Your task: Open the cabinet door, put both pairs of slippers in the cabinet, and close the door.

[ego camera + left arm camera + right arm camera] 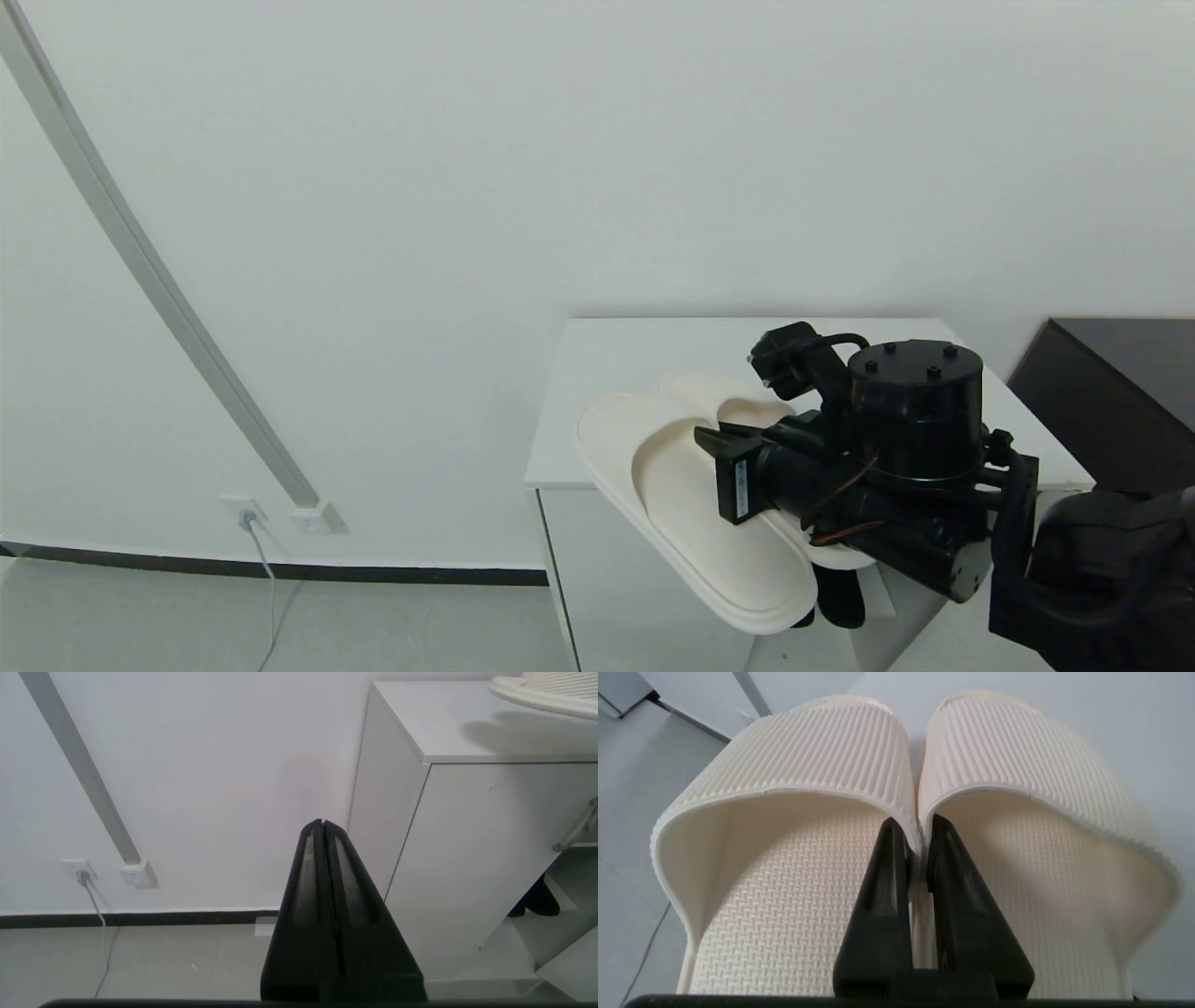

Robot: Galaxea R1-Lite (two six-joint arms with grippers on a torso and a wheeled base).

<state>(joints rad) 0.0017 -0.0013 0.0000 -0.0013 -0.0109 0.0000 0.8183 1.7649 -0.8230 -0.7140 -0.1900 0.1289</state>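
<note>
Closest to you, your right hand is clamped on the pair of white slippers. The two black fingers squeeze the inner edges of both slippers together, right where the two tops meet. The slippers lie side by side with their open ends facing the hand.

From the head view, the slippers are tilted. Their near end hangs out past the front edge of the white cabinet, and their far end is over its top. From the left wrist view, their shadow falls on the cabinet top.

Your left hand is at about the height of the cabinet top, off to the side of the cabinet. Its fingers are pressed together with nothing between them.

Next comes the cabinet front. Part of it is open, and you can see white shelves inside with a dark thing on one of them.

Farthest away is the white wall, with a slanted grey strip and a socket with a cord plugged in near the floor.
</note>
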